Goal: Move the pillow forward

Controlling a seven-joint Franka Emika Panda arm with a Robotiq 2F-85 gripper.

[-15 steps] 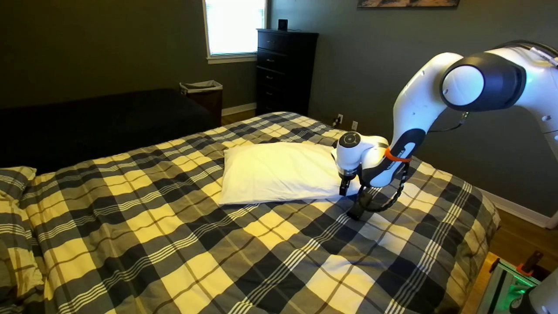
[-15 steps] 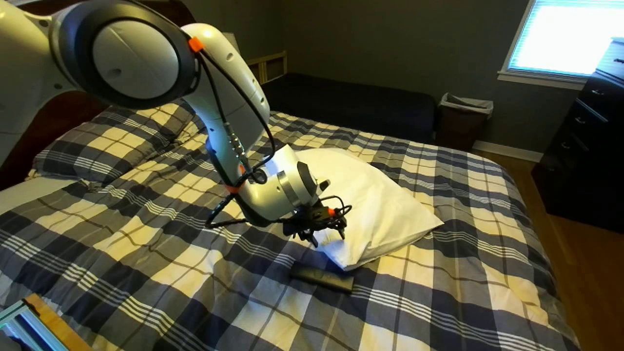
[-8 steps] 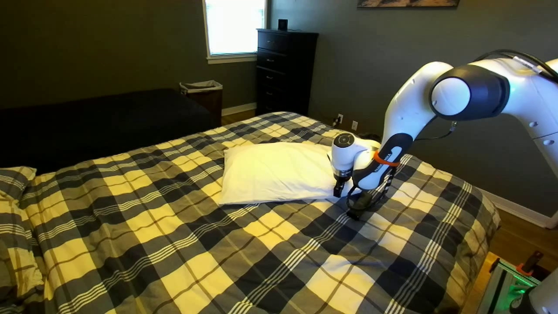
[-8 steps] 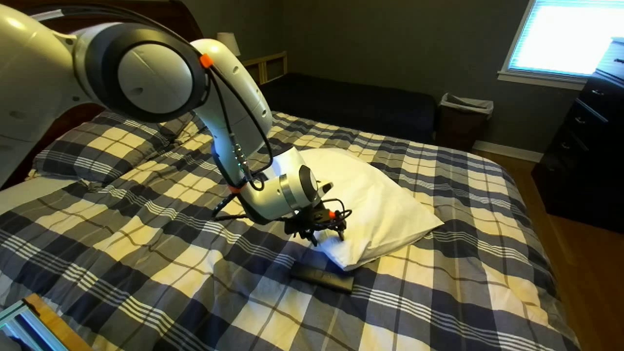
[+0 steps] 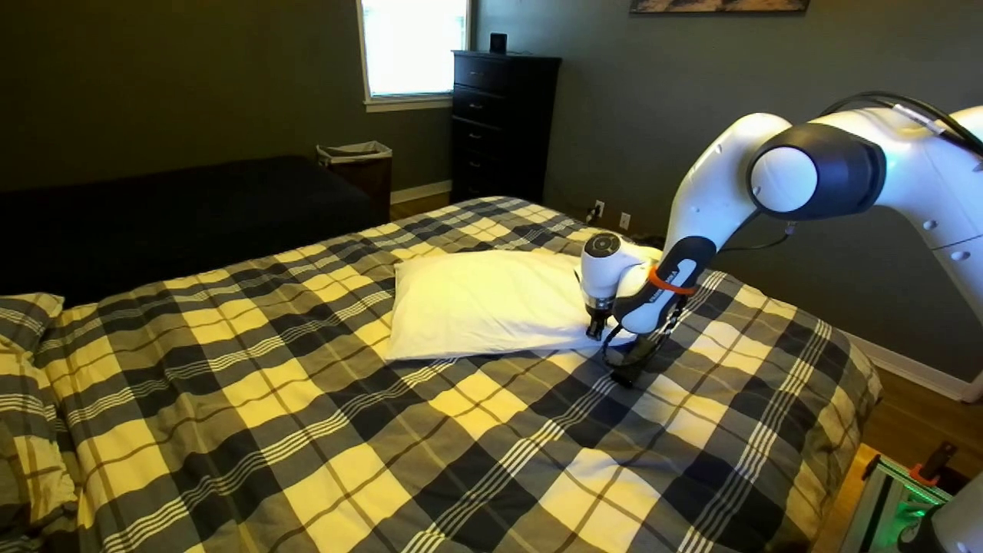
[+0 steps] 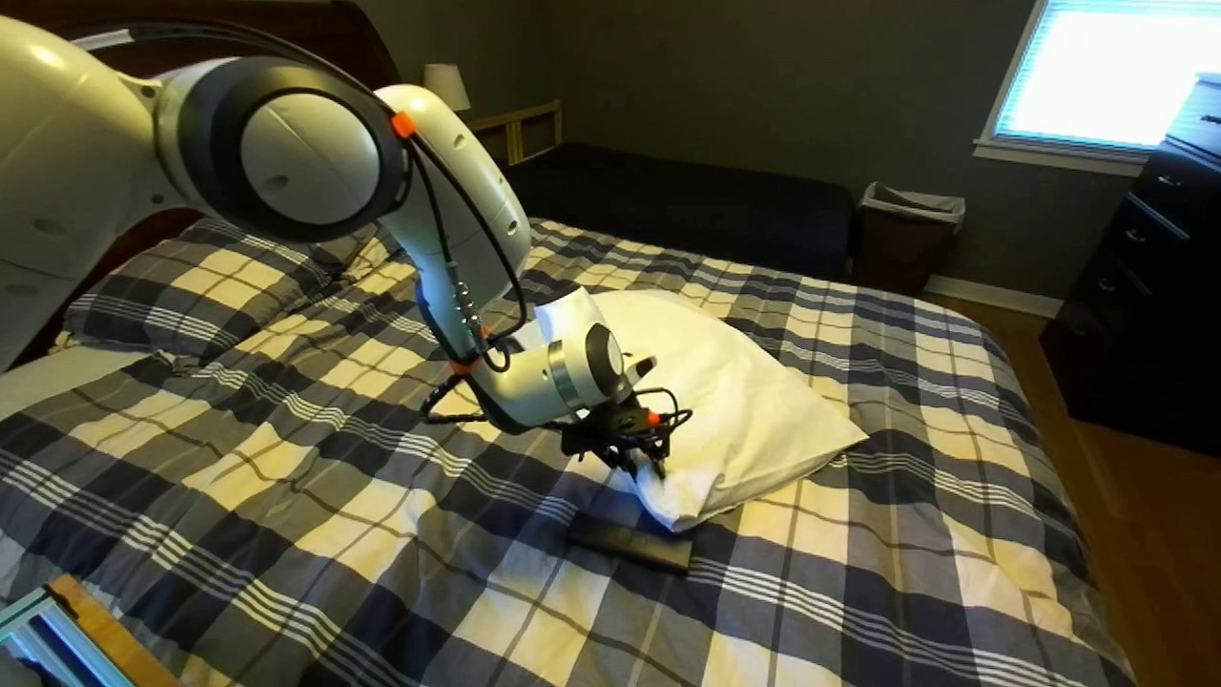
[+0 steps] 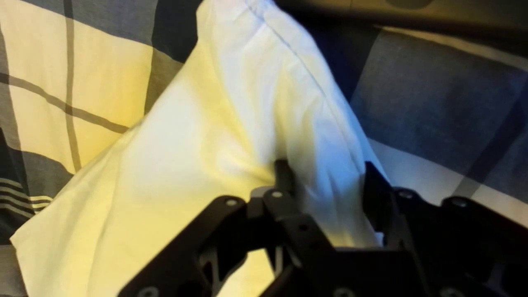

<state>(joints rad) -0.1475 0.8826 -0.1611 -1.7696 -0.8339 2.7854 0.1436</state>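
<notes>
The cream-white pillow (image 5: 491, 303) lies flat on the plaid bed in both exterior views, one corner pointing toward a dark bar. At that corner my gripper (image 6: 647, 471) points down into the fabric. Seen from the wrist, the pillow (image 7: 177, 156) fills the middle, and its corner is bunched in folds between the two black fingers of the gripper (image 7: 328, 173). The left finger presses into the cloth, while the right one meets it near the seamed edge. A fair width of gathered fabric fills the gap between them. The arm hides part of the pillow in both exterior views.
A dark bar (image 6: 630, 544) lies on the bedspread just beside the pillow's gripped corner. A plaid-covered bump (image 6: 210, 286) sits by the headboard. Beyond the bed stand a hamper (image 5: 361, 153) and a black dresser (image 5: 503, 127). A bench edge (image 6: 105, 630) shows at the near corner.
The fingers have come closer together and the pillow's corner has bunched up between them. The arm's elbow has sunk and the gripper has shifted slightly. The rest of the pillow lies where it was.
</notes>
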